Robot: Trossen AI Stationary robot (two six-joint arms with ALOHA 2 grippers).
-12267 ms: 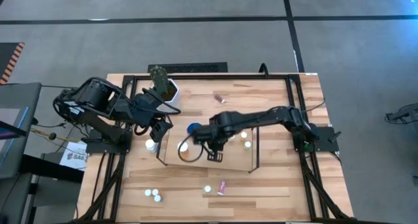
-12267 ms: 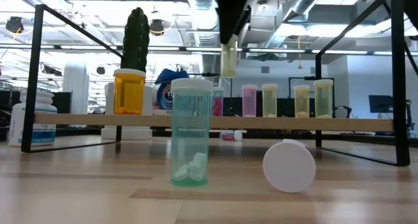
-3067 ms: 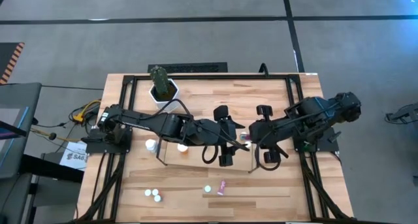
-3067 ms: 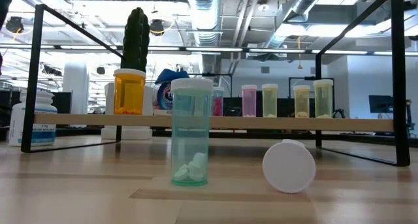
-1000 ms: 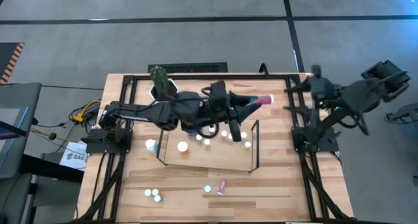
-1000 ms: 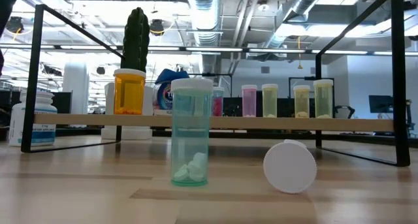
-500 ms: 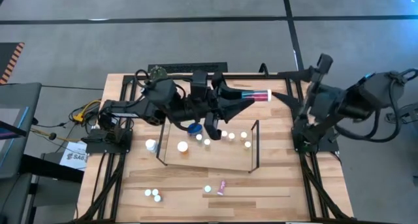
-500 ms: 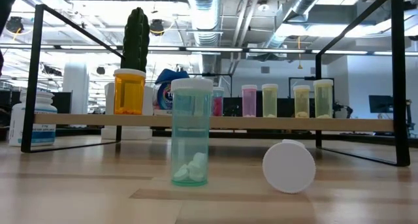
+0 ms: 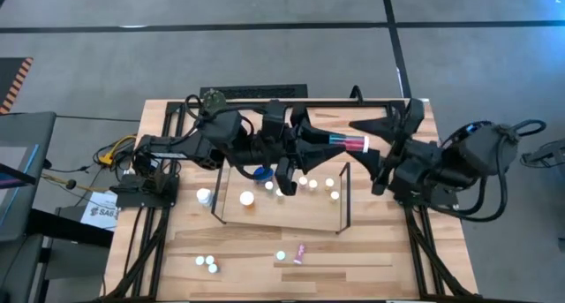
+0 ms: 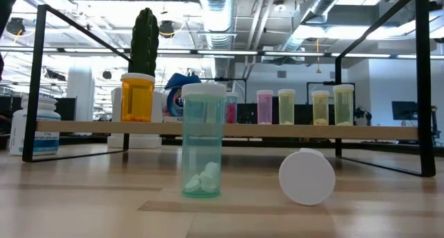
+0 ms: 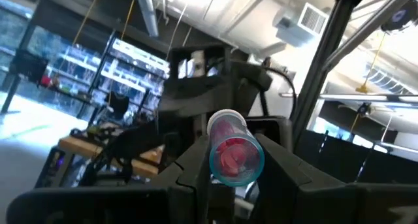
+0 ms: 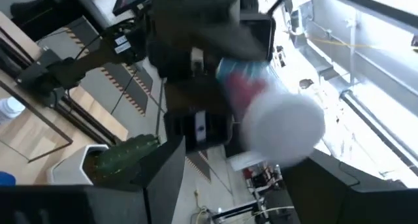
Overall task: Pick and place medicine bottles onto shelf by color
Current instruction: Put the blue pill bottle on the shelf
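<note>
My left gripper [image 9: 328, 140] is shut on a pink medicine bottle [image 9: 347, 142] with a white cap [image 9: 364, 144], held high above the shelf's [image 9: 282, 210] far right part. My right gripper [image 9: 378, 148] reaches in from the table's right and is open. Its fingers stand on either side of the cap [image 12: 284, 129] without touching it. Several white-capped bottles [image 9: 303, 181] and a blue-capped one [image 9: 262, 173] stand on the shelf. In the low view an orange [image 10: 137, 97], a pink [image 10: 264, 106] and yellowish bottles [image 10: 320, 107] stand on its board [image 10: 222, 129]. My left gripper pinches the pink bottle's base end [image 11: 215, 162] between its two fingers. The fingers come from the table's left, about level, and lie along the bottle. The bottle sticks out beyond the fingertips, cap toward the table's right, lifted clear of the shelf.
Near the front edge stand three white-capped bottles [image 9: 206, 264] and a teal one [image 9: 281, 255], with a pink bottle [image 9: 300, 253] lying beside. A white bottle [image 9: 204, 196] stands left of the shelf. The cactus [image 9: 212, 98] shows behind the left arm. The table's black frame [image 10: 41, 78] rings it.
My right gripper has swung in from beyond the table's right edge toward the pink bottle and rolled about its own axis, so its open fingers now flank the cap. My left gripper has tipped up a little and kept the bottle in its hold.
</note>
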